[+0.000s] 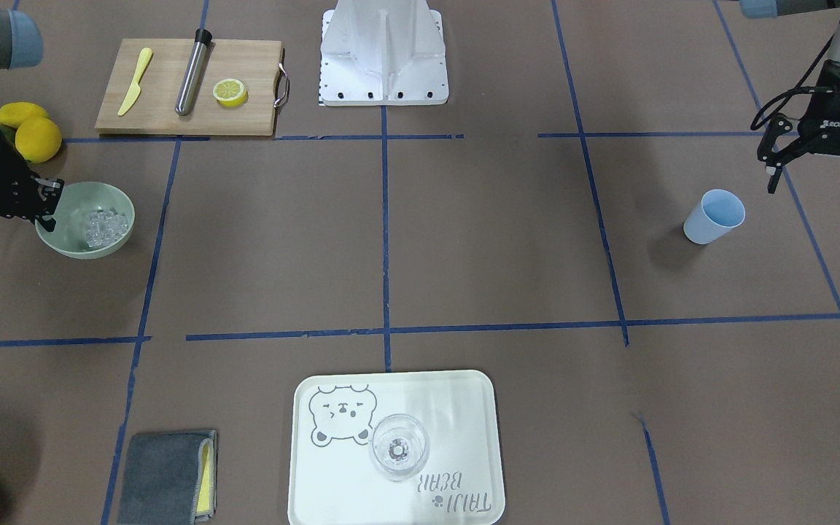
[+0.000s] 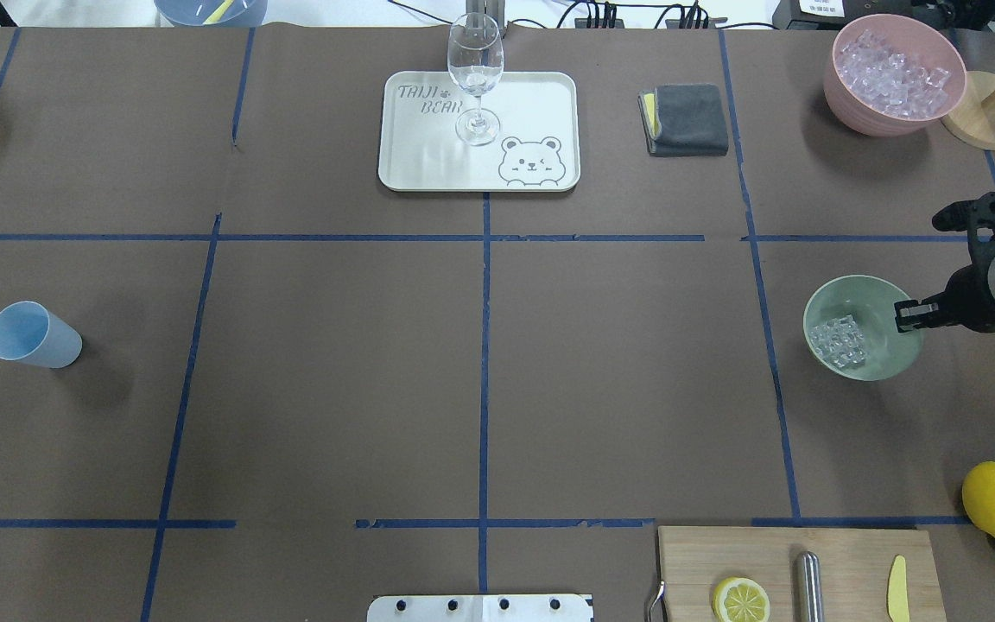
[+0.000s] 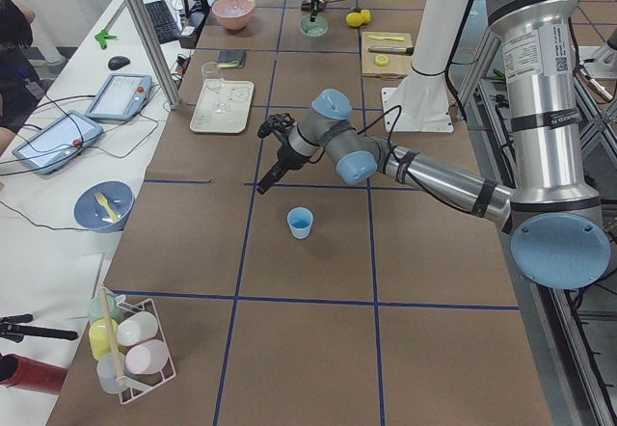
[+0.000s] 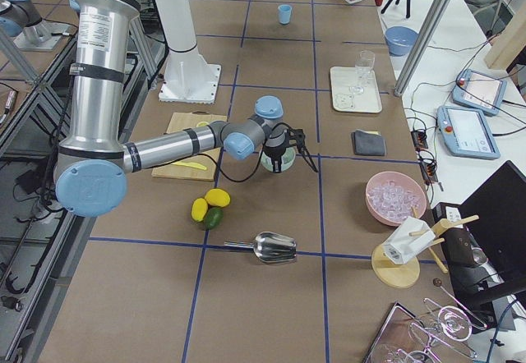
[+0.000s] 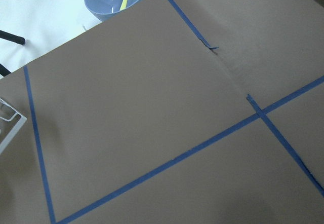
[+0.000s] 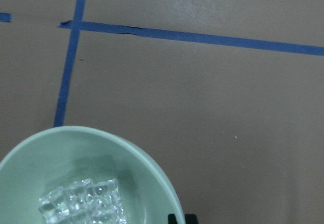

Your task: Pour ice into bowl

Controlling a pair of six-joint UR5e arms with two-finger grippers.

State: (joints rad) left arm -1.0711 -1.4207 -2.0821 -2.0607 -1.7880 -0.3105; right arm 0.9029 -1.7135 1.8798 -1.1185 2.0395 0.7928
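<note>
The pale green bowl [image 2: 877, 298] is held above the table's right side and holds a small heap of clear ice cubes [image 2: 839, 339]. My right gripper [image 2: 905, 313] reaches in from the right, its fingertips close together on the bowl's near rim, shut on it. In the right wrist view the bowl [image 6: 76, 153] and the ice [image 6: 83, 203] fill the lower left, with the fingertips [image 6: 191, 219] at the bottom edge. In the front-facing view my left gripper [image 1: 815, 188] hangs open and empty above the table, beside a light blue cup [image 1: 715, 215].
A pink bowl of ice [image 2: 895, 73] and a grey cloth [image 2: 687, 119] stand at the far right. A tray [image 2: 541, 95] carries a clear stemmed glass [image 2: 475, 69]. A cutting board [image 2: 843, 553], lemons [image 2: 994, 499] and a metal scoop [image 4: 275, 248] lie nearby.
</note>
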